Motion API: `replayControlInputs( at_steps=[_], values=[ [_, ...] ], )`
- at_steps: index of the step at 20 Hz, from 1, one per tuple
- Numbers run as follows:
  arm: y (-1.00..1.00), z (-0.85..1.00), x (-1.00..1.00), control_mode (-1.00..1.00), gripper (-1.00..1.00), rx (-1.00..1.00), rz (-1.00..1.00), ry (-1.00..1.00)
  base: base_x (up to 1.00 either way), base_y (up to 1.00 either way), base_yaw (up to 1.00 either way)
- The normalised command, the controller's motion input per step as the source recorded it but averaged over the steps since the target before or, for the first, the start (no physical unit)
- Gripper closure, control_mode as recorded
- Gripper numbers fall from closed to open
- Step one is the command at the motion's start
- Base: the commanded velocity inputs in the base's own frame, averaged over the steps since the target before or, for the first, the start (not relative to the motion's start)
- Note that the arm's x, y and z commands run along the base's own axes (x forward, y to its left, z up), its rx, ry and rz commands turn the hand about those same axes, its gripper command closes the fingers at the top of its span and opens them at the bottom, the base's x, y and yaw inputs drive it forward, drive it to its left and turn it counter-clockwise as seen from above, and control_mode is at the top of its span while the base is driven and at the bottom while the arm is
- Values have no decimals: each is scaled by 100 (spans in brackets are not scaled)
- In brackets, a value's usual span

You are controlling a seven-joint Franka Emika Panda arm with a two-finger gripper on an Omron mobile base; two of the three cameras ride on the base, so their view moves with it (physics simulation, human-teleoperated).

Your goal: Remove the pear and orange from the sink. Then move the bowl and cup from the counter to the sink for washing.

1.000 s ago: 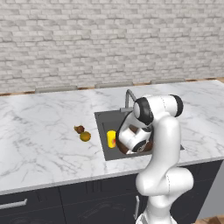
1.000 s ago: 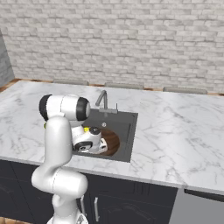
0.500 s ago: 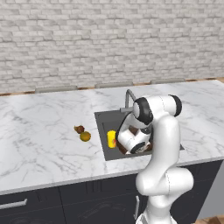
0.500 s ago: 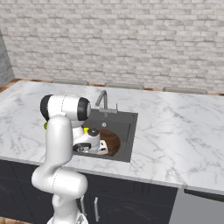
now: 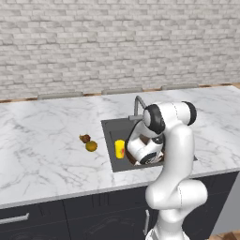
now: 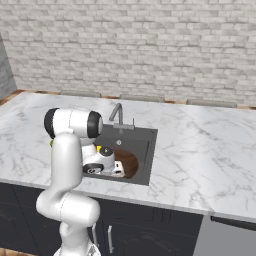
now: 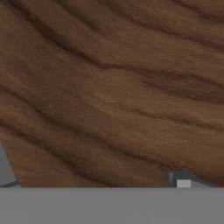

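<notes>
The white arm bends down over the dark grey rectangular sink that is set into the white marble counter, and its hand is low inside the basin. The wide, shallow, dark brown wood-look bowl lies in the sink, on the side away from the faucet, and the hand is directly above it; in the hand view the wood grain of the bowl is very close to the camera. The two-finger gripper is partly hidden by the robot's own wrist, so the pictures do not show the fingers well, but its jaws stand spread wide and nothing is held between them. The small bright yellow cylindrical cup stands upright in the sink, at the left end of the basin in the left base view, just beside the hand; in the right base view a small piece of its yellow is seen behind the arm. The small dark reddish-brown lumpy pear and the small round yellow-orange orange lie on the counter to the left of the sink, very near each other. The grey metal faucet rises at the back edge of the sink.
</notes>
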Motion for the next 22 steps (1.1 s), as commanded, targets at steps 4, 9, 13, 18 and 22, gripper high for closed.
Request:
replayControlInputs(
  at_steps=[4,9,13,18,22],
  values=[
    [-6,26,0,-100,-100,0,-8,1,0,0,0],
    [-4,33,0,-100,-100,0,-6,0,0,0,0],
    [0,33,0,-100,-100,0,-4,1,0,0,0],
    [0,34,0,-100,-100,0,-2,1,0,0,0],
    [0,40,0,-100,-100,0,-3,3,0,0,0]
  ],
)
